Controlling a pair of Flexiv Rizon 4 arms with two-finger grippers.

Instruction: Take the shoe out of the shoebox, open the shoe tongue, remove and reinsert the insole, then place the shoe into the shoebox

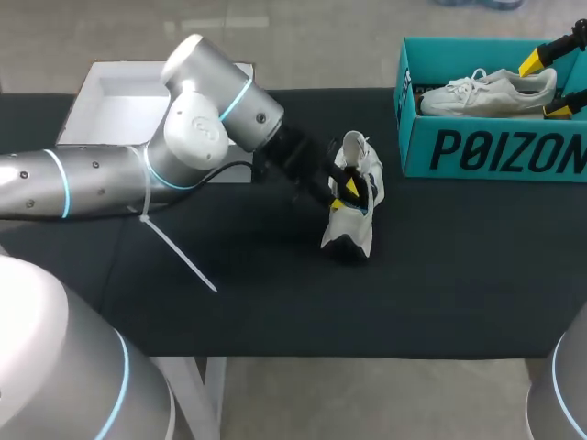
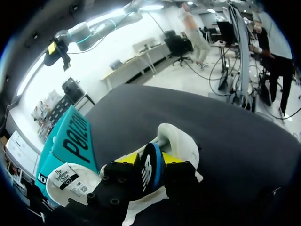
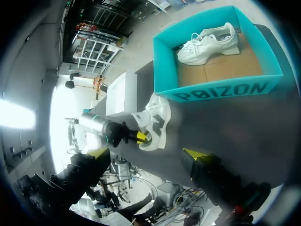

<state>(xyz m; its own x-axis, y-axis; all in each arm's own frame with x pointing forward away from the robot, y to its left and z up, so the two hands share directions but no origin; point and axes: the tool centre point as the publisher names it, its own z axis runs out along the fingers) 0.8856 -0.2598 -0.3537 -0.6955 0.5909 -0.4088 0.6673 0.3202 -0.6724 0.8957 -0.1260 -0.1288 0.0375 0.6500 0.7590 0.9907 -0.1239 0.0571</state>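
Now | left hand (image 1: 346, 189) at insole (image 2: 149, 170) — second shoe (image 1: 486, 92) in shoebox (image 1: 495, 151)

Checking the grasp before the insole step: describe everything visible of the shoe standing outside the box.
The white shoe has dark patches near its lower end and a black, blue-edged insole. It rests on its sole on the black table cover, near the teal shoebox but apart from it. The left gripper has its fingers on both sides of the insole.
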